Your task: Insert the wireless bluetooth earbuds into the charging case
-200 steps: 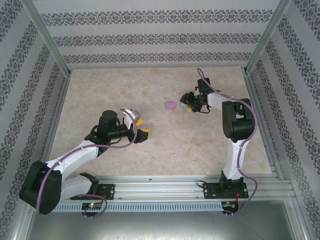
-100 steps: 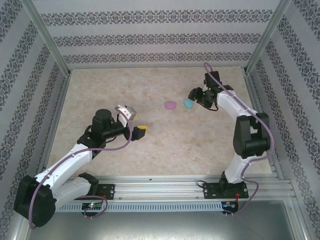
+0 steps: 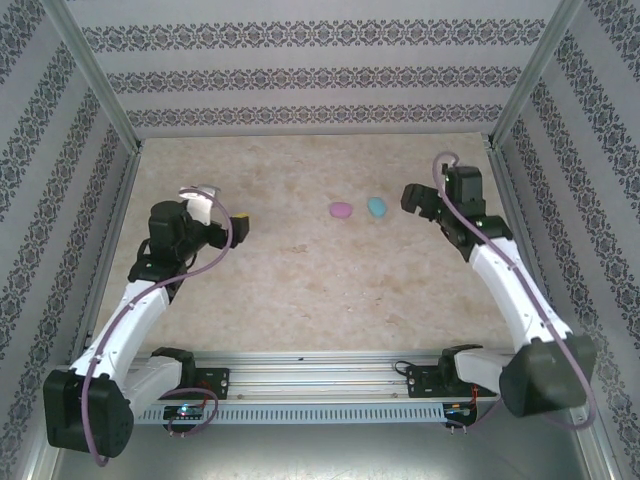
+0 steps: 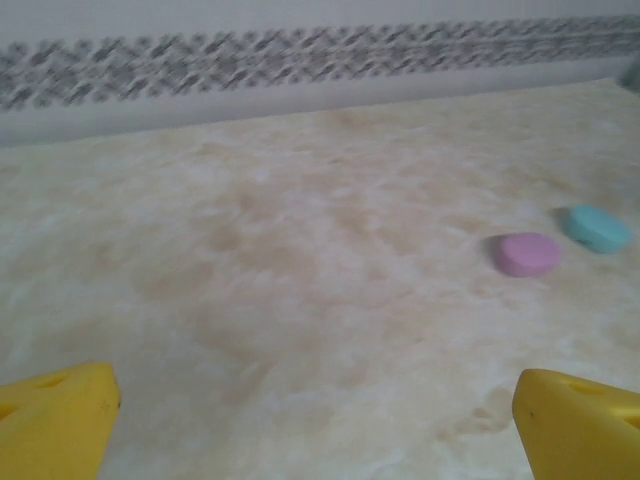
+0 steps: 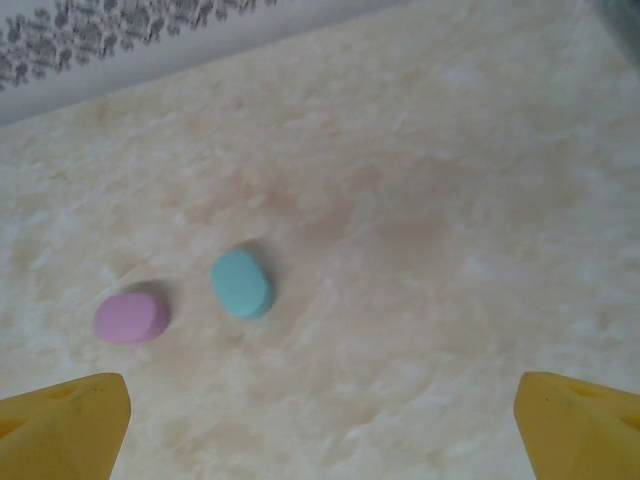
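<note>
Two closed oval charging cases lie side by side on the marble table: a pink case and a turquoise case. The earbuds are out of view. My left gripper hovers well to the left of the cases, open, with bare table between its yellow fingertips. To the right of the turquoise case my right gripper is open too, apart from the case and holding nothing.
Patterned walls close the table in at the back and both sides, with metal corner posts. A metal rail carrying both arm bases runs along the near edge.
The right gripper let go of the turquoise case and drew back to the right. The left arm swung away to the left. Both pairs of jaws spread wider.
</note>
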{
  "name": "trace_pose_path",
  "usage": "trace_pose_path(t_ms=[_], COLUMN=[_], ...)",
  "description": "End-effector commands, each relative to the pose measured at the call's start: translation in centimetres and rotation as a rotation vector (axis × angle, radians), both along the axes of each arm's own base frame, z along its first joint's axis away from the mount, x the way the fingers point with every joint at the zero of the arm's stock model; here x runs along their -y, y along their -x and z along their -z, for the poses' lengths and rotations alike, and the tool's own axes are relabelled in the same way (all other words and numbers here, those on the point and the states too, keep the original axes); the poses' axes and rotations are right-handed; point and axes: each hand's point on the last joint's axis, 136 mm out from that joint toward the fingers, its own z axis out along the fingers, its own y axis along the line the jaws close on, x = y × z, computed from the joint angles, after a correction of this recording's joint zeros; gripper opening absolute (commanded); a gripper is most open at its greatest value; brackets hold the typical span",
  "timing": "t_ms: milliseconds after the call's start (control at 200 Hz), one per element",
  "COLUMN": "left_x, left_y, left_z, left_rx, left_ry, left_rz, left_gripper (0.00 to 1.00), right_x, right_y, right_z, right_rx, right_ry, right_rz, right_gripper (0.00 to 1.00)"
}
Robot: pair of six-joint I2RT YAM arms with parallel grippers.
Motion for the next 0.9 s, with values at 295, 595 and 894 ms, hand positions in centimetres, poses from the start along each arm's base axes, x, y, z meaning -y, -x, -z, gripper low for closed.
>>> trace_pose_path(t_ms=[295,595,894], left_x=[-6.4,-6.2,-6.1], left_y=[-2.0,-2.8,-3.5], left_z=[6.4,9.7,11.5], left_rx=[0.098,0.176,0.149], left_ry=[-0.11,-0.083,-0.09], left_rz=[-0.306,-0.299,-0.293], left_gripper=[1.0,1.0,1.0], right_x=[2.0,1.5,2.5], right_y=[2.1,1.0,-1.4], right_z=[4.7,7.1,9.5], right_rx=[0.345,0.412,0.405], right_ry=[0.277,0.234,0.246], right_rz=[-0.067,-0.097,-0.066], right_gripper=[0.98,0.98,0.98])
